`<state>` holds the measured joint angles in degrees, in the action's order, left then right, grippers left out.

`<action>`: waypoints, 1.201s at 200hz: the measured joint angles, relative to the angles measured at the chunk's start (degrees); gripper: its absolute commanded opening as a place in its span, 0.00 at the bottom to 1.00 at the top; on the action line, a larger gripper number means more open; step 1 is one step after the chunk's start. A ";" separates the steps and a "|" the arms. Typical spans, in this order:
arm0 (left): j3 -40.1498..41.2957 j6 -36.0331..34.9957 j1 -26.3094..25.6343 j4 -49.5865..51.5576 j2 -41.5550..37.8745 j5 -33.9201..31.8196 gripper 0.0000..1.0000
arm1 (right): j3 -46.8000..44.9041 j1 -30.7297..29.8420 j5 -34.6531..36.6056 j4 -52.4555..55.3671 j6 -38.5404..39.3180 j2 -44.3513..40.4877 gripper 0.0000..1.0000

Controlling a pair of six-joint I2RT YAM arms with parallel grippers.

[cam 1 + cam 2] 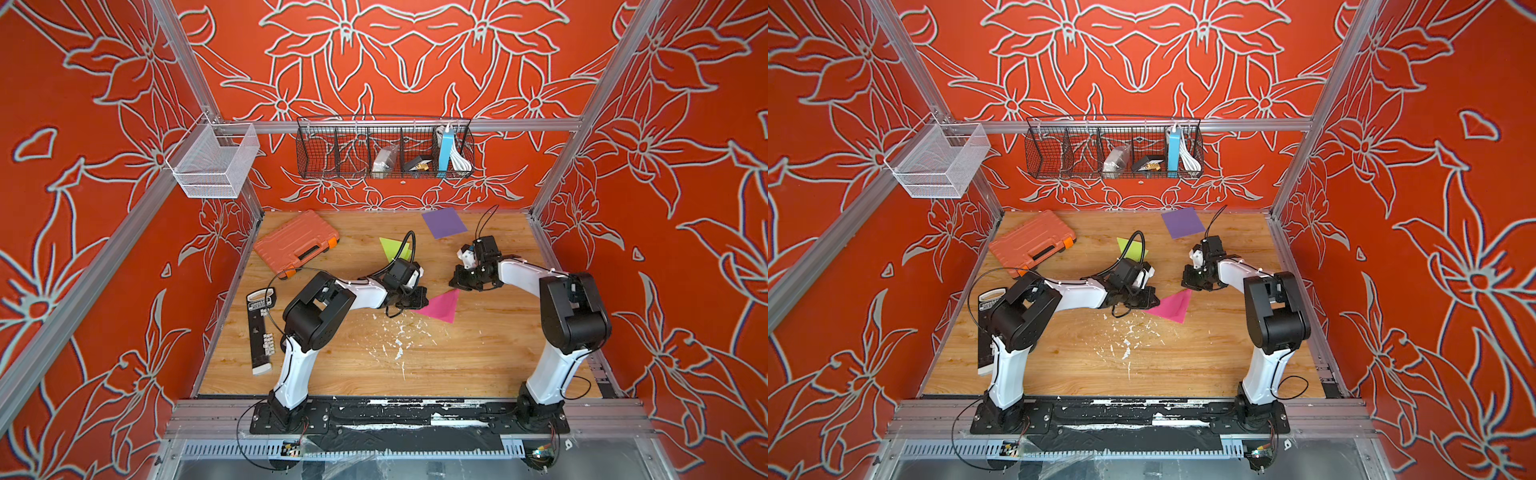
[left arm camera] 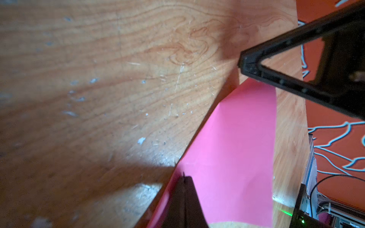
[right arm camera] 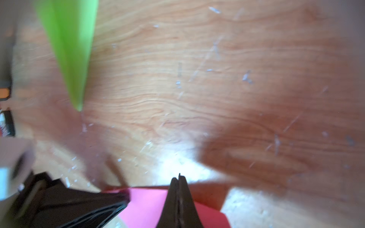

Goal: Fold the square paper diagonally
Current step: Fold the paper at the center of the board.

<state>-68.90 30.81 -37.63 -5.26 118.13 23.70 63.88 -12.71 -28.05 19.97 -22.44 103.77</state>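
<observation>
pressing down, i reckon: pink square paper, folded to a triangle, lies mid wooden table. left gripper, jaws together, sits on its 9 o'clock corner, likely pinning the crease; right gripper, also closed, at the 1 o'clock tip.

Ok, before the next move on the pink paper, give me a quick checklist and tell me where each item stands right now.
1. Pink paper folded into a triangle: ok.
2. Left gripper shut, tip on the paper: ok.
3. Right gripper shut, tip at the paper's edge: ok.
4. Crease pressed flat: cannot tell.
5. Corners matched up: cannot tell.
6. Green paper lying apart from the pink one: ok.
</observation>
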 measured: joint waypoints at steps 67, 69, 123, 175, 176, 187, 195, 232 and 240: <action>0.00 -0.15 -0.04 0.00 0.00 -0.04 0.03 | 6.03 -4.57 3.76 11.41 5.20 -0.50 0.00; 0.00 -0.15 -0.04 0.00 0.00 -0.04 0.03 | 6.10 -4.63 3.93 11.72 5.31 -0.48 0.00; 0.00 -0.17 -0.07 0.02 0.00 -0.07 0.03 | 6.69 -5.46 8.04 16.59 7.13 0.81 0.00; -0.02 -0.39 -0.09 0.04 0.00 -0.13 0.03 | 7.63 -6.36 9.01 17.14 7.10 3.85 0.00; -0.02 -0.39 -0.11 0.04 0.00 -0.13 0.03 | 7.72 -6.36 9.01 17.14 7.10 3.96 0.00; -0.04 -0.44 -0.11 0.07 0.00 -0.15 0.03 | 8.22 -6.43 9.20 17.07 7.08 4.52 0.00; -0.04 -0.55 -0.11 0.09 0.00 -0.17 0.03 | 8.50 -6.62 9.22 16.94 7.04 4.79 0.00; -0.04 -0.61 -0.20 0.11 0.00 -0.31 0.03 | 8.72 -7.02 9.60 16.59 6.71 5.14 0.00; -0.07 -0.61 -0.22 0.09 0.00 -0.35 0.03 | 8.76 -7.10 9.66 16.52 6.69 5.38 0.00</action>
<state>-68.97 30.20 -37.85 -5.17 118.13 23.35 72.64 -19.81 -18.39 36.49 -15.75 109.14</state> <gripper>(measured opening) 0.049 0.042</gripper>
